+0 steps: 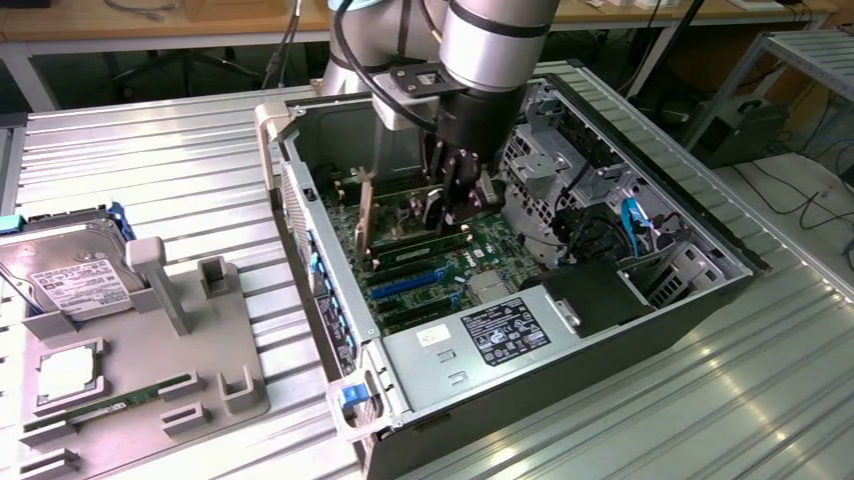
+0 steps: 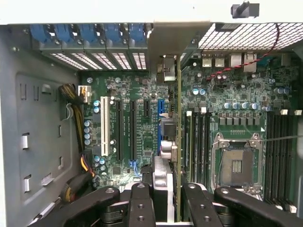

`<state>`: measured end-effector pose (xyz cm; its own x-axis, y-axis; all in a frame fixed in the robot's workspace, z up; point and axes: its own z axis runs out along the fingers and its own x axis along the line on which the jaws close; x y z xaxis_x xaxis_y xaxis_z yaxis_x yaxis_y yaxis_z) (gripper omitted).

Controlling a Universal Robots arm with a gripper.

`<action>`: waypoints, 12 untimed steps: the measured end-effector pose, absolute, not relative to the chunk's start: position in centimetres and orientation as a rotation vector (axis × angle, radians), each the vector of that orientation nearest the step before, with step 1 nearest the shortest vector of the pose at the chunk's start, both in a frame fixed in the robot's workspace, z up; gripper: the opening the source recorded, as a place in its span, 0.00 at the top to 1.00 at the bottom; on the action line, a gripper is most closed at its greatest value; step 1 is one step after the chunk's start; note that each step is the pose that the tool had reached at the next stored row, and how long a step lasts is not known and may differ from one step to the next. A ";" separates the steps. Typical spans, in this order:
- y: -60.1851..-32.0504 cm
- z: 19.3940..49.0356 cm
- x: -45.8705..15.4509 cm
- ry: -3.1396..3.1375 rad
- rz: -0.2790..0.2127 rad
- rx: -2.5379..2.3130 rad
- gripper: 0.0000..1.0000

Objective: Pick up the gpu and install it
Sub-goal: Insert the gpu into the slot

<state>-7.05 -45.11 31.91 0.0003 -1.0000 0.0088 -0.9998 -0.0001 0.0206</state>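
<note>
The gripper (image 1: 461, 205) (image 2: 169, 201) reaches down into the open computer case (image 1: 315, 262), its fingers (image 2: 142, 203) drawn partway together and clamped on the gpu (image 1: 400, 215) (image 2: 163, 177). The card stands on edge over the motherboard (image 2: 142, 94) — silver bracket (image 2: 173, 42) against the case's rear slot openings, beside the memory slots (image 2: 199, 142). Whether its lower edge sits in a slot cannot be told. Outside the case, a hard drive (image 1: 67, 280) rests on a grey fixture (image 1: 147, 370).
</note>
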 end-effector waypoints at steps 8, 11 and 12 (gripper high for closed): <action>-45.0 30.8 -7.1 -2.208 -0.013 2.206 0.71; -45.0 30.2 -7.1 -2.208 -0.013 2.206 0.71; -45.0 30.1 -7.1 -2.209 -0.011 2.207 0.71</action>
